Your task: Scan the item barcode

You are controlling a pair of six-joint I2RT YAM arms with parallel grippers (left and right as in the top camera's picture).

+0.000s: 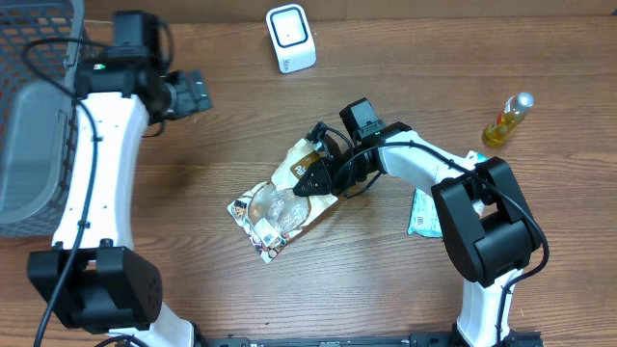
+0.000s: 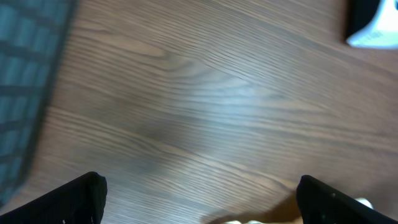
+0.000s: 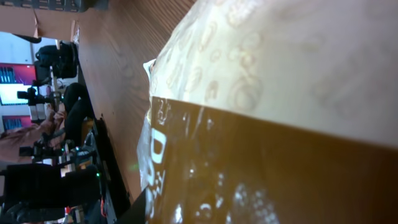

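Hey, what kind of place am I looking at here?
Probably a robotics lab staging a mock shop checkout: a white barcode scanner stands on the wooden table, a plastic basket sits at one side, and a snack packet lies in the middle.

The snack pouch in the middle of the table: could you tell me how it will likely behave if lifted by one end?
The snack pouch is thin, wrinkled film, so it would probably sag and fold below the right hand at its upper end. Its glossy surface may slip. It lies flat, so it looks light and unlikely to roll.
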